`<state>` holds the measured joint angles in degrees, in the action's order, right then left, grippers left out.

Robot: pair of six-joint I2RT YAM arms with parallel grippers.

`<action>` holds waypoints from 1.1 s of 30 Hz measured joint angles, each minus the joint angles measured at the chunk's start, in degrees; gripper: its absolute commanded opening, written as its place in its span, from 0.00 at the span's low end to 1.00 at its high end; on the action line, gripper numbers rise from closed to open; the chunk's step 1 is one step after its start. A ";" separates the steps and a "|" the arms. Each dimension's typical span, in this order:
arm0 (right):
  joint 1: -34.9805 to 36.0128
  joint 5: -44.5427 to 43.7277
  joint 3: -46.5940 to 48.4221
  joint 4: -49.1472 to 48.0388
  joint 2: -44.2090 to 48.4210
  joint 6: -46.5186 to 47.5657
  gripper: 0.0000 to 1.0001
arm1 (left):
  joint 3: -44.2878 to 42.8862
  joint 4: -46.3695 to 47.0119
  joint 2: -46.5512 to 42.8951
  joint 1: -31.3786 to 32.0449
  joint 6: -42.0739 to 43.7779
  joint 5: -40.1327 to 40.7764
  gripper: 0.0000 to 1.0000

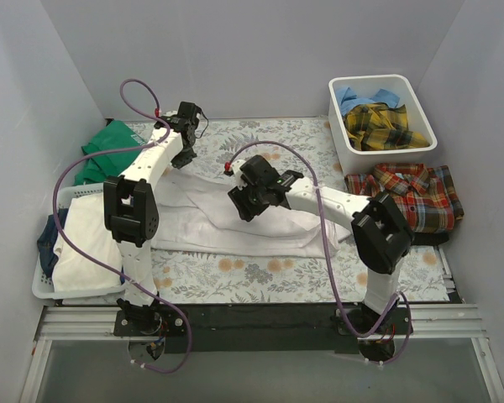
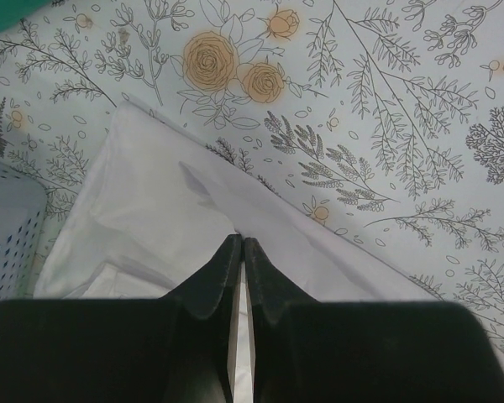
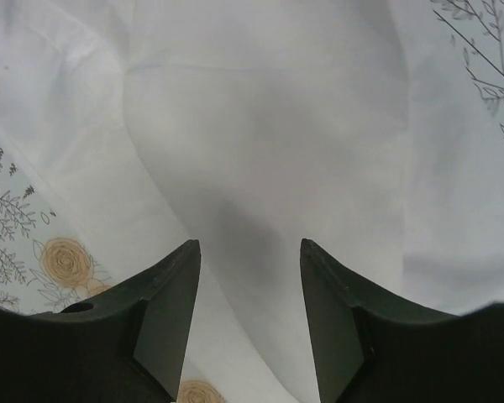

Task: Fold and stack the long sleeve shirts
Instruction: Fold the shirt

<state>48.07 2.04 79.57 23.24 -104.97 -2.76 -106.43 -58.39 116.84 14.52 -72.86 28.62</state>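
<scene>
A large white shirt (image 1: 235,228) lies spread across the middle of the floral table cover (image 1: 260,270). My left gripper (image 1: 183,158) is at its far left corner, shut on a pinch of the white shirt (image 2: 151,218); in the left wrist view (image 2: 241,243) cloth shows between the closed jaws. My right gripper (image 1: 242,208) hovers open and empty over the middle of the white shirt (image 3: 269,126), also in the right wrist view (image 3: 250,245). A red-orange-navy plaid shirt (image 1: 413,195) lies folded at the right. A yellow-dark plaid shirt (image 1: 385,126) and a light blue shirt (image 1: 353,96) lie in a bin.
A white bin (image 1: 426,126) stands at the back right. A white basket (image 1: 44,285) with white and navy cloth sits at the left edge. Green cloth (image 1: 109,147) lies at the back left. Grey walls close in three sides.
</scene>
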 measured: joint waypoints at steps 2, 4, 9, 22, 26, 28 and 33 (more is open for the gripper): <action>0.61 0.96 2.62 -0.09 -3.08 0.15 0.62 | 0.00 -0.07 0.00 0.00 0.11 -0.68 0.04; 0.72 1.66 4.98 -0.11 -6.05 0.20 0.62 | 0.00 -0.07 -0.02 0.00 0.28 -1.27 0.04; 0.66 3.50 8.66 0.61 -11.47 0.35 0.62 | 0.85 0.00 -0.07 0.00 0.90 -2.47 0.05; 0.57 5.42 9.22 3.72 -14.45 0.59 0.14 | 1.07 -0.02 -0.11 0.00 1.57 -4.52 0.04; 0.59 4.92 9.14 3.82 -14.45 0.50 0.14 | 1.07 -0.09 -0.11 0.00 1.73 -4.57 0.04; 0.59 4.52 9.11 3.87 -14.36 0.48 0.14 | 1.03 -0.31 -0.11 0.00 1.79 -4.55 0.04; 0.70 3.41 8.00 4.22 -12.41 0.59 0.15 | -0.87 -2.40 -0.11 0.00 2.16 -4.44 0.01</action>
<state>48.77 5.45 87.57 27.46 -117.38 -2.17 -107.31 -60.80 116.73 14.52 -70.70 24.18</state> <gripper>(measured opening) 0.148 0.037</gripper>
